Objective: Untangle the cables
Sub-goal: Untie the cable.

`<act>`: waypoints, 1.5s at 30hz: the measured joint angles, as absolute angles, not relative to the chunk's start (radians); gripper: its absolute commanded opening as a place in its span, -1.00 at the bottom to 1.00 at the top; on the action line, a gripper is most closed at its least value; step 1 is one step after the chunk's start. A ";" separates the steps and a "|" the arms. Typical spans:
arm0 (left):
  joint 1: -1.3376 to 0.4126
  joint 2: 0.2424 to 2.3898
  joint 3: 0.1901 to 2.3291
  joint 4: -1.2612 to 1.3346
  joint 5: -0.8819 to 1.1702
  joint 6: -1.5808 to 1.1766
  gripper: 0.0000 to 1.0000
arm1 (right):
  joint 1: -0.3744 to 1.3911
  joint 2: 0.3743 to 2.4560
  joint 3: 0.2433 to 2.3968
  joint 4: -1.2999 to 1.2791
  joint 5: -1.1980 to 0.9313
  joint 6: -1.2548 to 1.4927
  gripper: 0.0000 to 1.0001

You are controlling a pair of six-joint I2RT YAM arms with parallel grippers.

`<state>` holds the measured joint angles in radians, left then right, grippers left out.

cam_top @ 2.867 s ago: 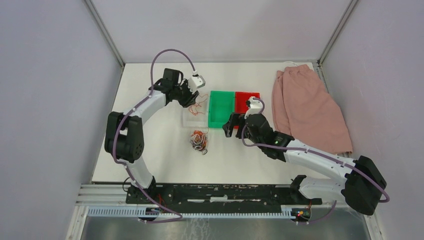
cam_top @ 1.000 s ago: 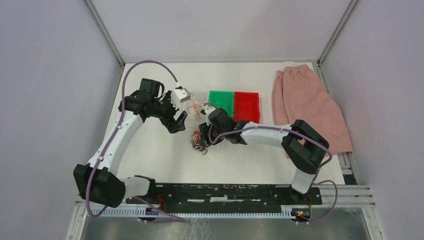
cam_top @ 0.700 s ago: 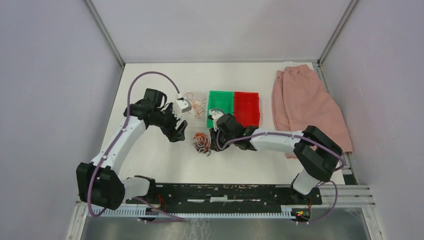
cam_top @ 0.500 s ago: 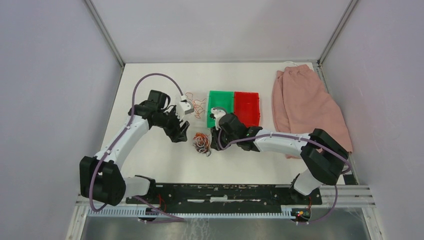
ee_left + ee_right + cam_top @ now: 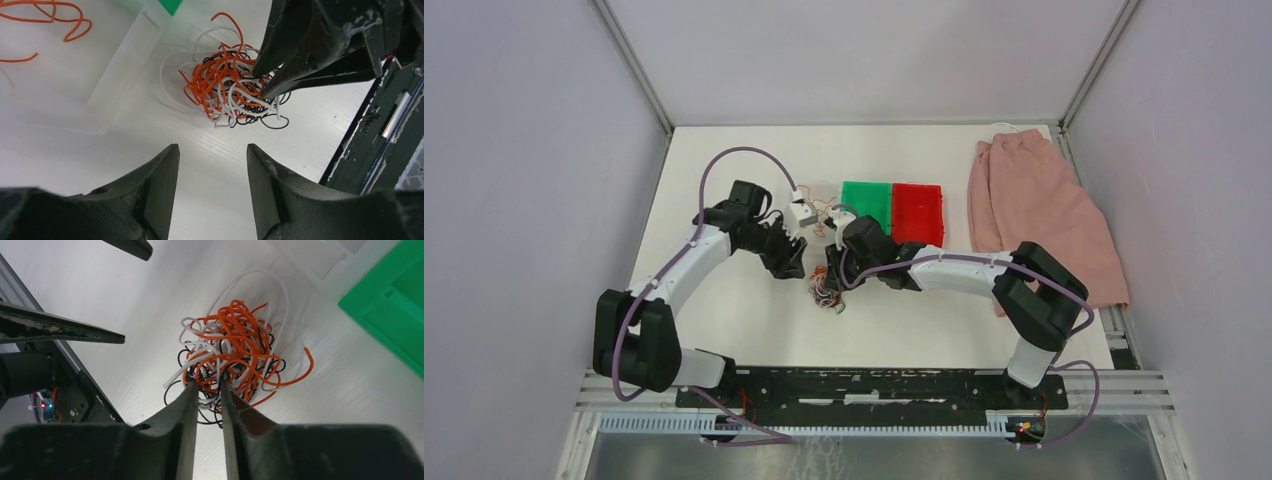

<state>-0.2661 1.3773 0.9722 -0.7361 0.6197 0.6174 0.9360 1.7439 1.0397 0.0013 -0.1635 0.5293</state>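
White tabletop (image 5: 744,150) between 3 plain grey-lilac walls (image 5: 854,60), aluminium rail (image 5: 1139,383) along the near edge.

Overhead camera looks down; both wrist cameras closely share cables (image 5: 227,92).

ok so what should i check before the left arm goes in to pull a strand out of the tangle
1. Left fingers apart with nothing between them: ok.
2. Right fingers with their tips at the cables: ok.
3. Right fingers really pinching a strand: cannot tell.
4. Cables between the left fingers: not ok, the clump lies ahead of them.
5. Cables lying apart from the green bin: ok.
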 measured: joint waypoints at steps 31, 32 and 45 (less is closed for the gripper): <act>-0.304 1.335 0.943 -0.734 0.711 0.642 0.04 | 0.840 1.529 0.935 -0.109 -0.200 0.530 0.25; -0.304 1.334 0.944 -0.738 0.711 0.644 0.05 | 0.840 1.539 0.936 -0.110 -0.199 0.530 0.25; -0.304 1.314 0.998 -0.809 0.709 0.657 0.05 | 0.836 1.728 0.965 -0.054 -0.211 0.561 -0.36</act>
